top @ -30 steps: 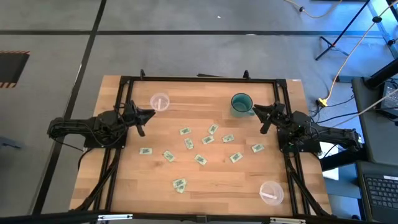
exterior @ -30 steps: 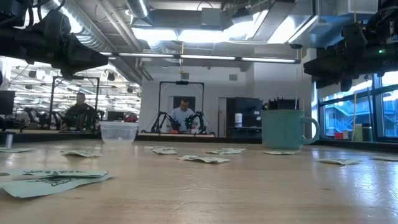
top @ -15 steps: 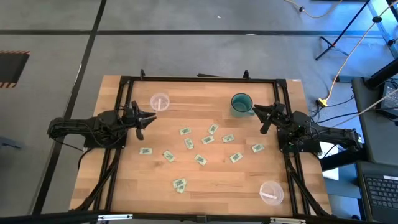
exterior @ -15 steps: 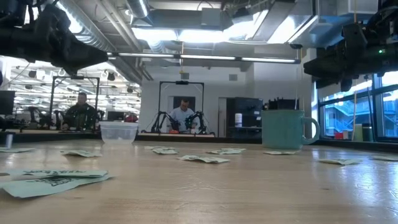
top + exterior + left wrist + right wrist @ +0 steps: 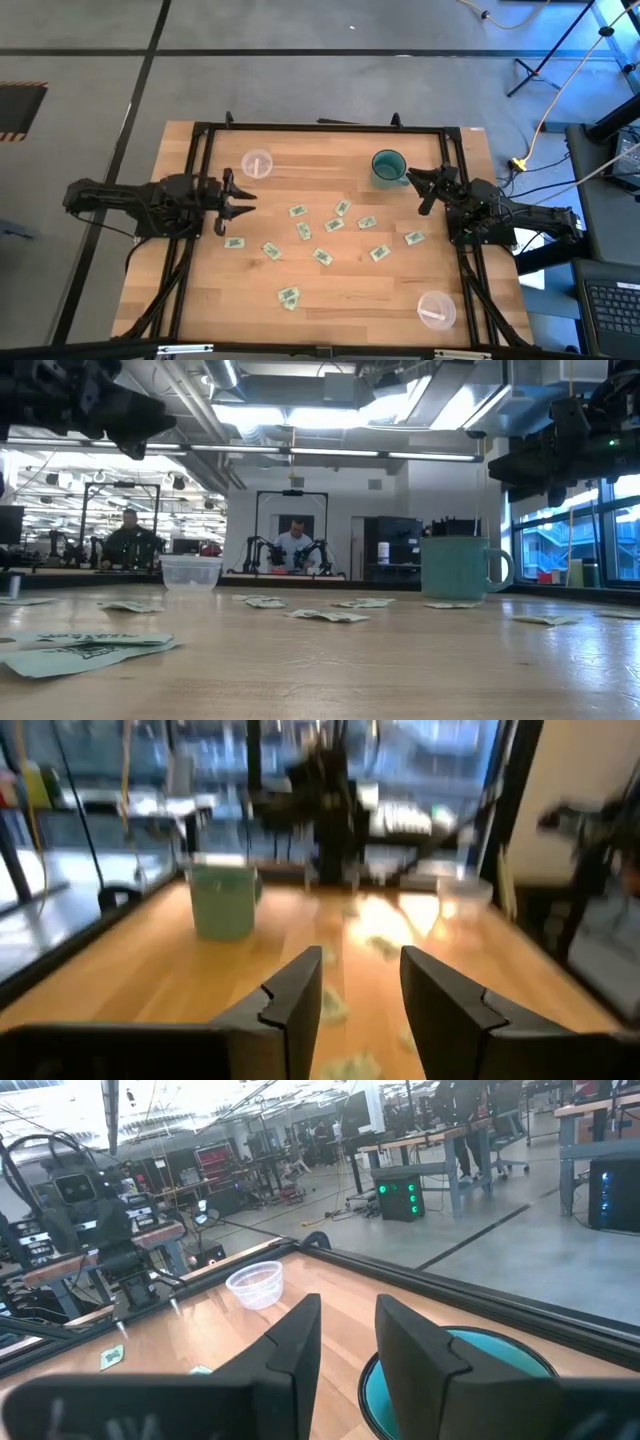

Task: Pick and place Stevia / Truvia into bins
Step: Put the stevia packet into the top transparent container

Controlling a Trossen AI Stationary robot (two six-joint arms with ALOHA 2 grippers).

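Several white-and-green Stevia sachets (image 5: 303, 231) lie flat and scattered across the middle of the wooden table, also seen as sachets (image 5: 320, 616) in the low view. One clear cup (image 5: 256, 163) stands at the far left, the other clear cup (image 5: 436, 310) near the right front corner. My left gripper (image 5: 243, 204) hovers open above the table's left part, just beyond the sachet (image 5: 234, 243) nearest it; its fingers (image 5: 300, 995) point across the table. My right gripper (image 5: 417, 190) waits open beside the teal mug (image 5: 388, 166).
The teal mug (image 5: 458, 568) stands at the far right, right below my right gripper (image 5: 348, 1330). A black metal frame (image 5: 320, 127) runs along the table's far edge and sides. Bare wood lies at the near middle. People sit in the room behind the table.
My left gripper has swung a little toward the table's near edge and turned to point across the table toward the right, and in the low view it has risen. The sachets, cups and mug have stayed in place.
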